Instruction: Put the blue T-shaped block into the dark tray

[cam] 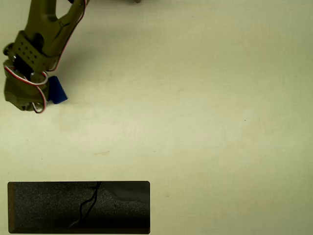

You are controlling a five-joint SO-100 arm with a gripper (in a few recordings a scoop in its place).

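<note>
Overhead view, far left: the olive-green arm reaches down from the top edge, red and white wires looped over its wrist housing. The gripper [43, 95] sits beneath that housing, so its fingers are hidden; whether they are spread, pressed together or pinching anything cannot be told here.

Just right of the wrist, the blue T-shaped block [56, 90] protrudes partly from under the arm. Only a tapered blue portion is visible; the rest is covered. It either touches the gripper or lies immediately beside it, and whether it rests on the table or is lifted cannot be determined.

Handling judgement: the block appears small, rigid and light, probably smooth plastic, not fragile. A pinch across a narrow bar of the T looks soundest, since smooth faces may slip or let the piece rotate if taken off-centre.

Lower left: the dark tray [128, 211] lies along the bottom edge, well apart from the block, its long side running left to right. A thin dark squiggly line [88, 204] lies on its speckled floor.

Right: the table [220, 122] is pale cream, matte and faintly scuffed, evenly lit. Travel from block to tray looks unobstructed.
</note>
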